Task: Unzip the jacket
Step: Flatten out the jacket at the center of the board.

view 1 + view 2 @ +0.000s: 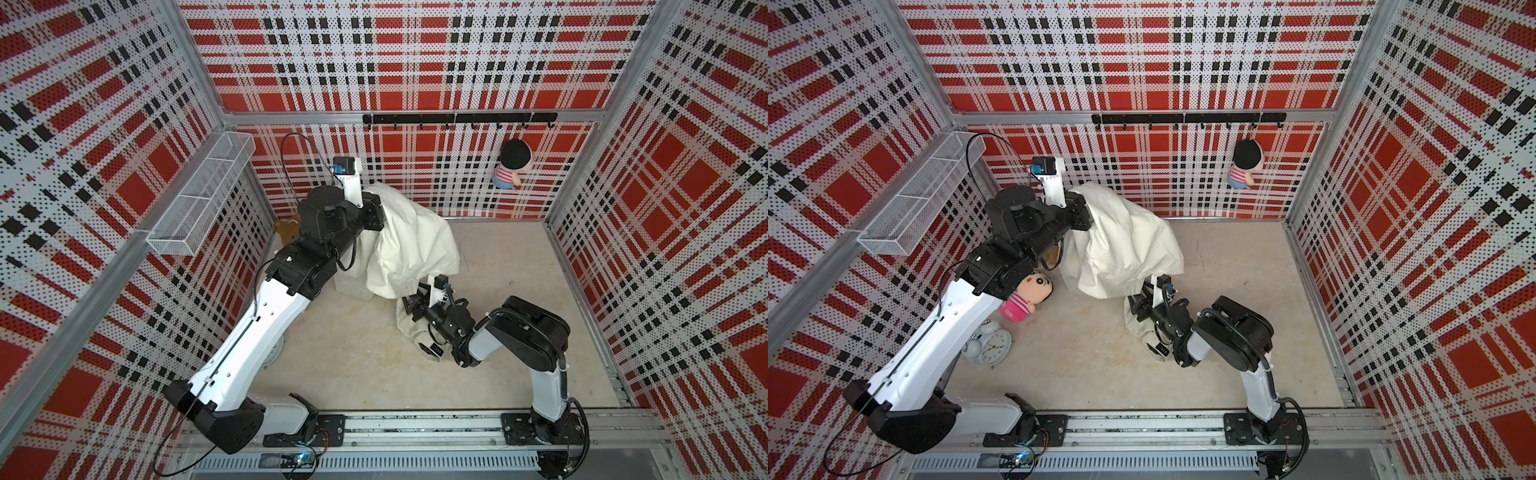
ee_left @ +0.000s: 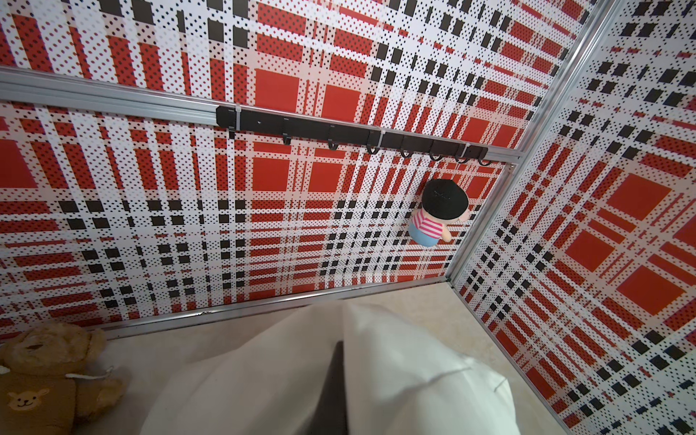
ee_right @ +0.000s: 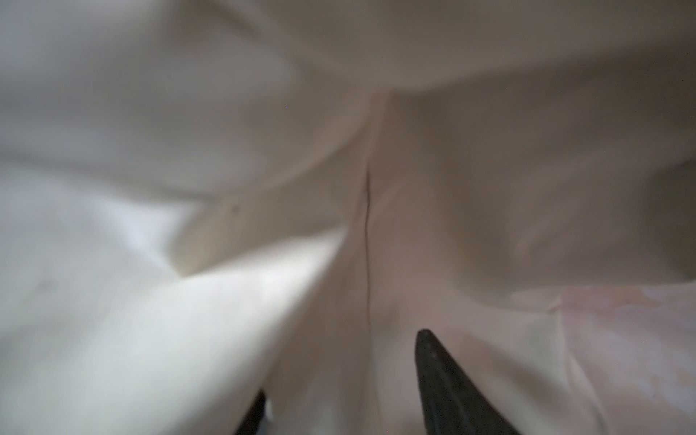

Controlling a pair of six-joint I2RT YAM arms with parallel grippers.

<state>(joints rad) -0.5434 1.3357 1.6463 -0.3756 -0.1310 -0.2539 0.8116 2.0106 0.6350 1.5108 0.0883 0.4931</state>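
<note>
Both top views: big cream cloth jacket (image 1: 411, 245) with long sleeves hung up high near the back edge of the pale flat desk (image 1: 519, 299), lower end drooping toward the desk's middle. Pinched at the top by the closed left gripper (image 1: 374, 216), likely so as to pull the front long and straight. Lower down, right gripper (image 1: 409, 305) pushed into the folds, part open. Right wrist view: dark fingers (image 3: 452, 384) apart, with a strip of cloth and a thin dark line (image 3: 367, 244) between, maybe the zip. No pinch seen yet. Probably there to find the zip tab.
</note>
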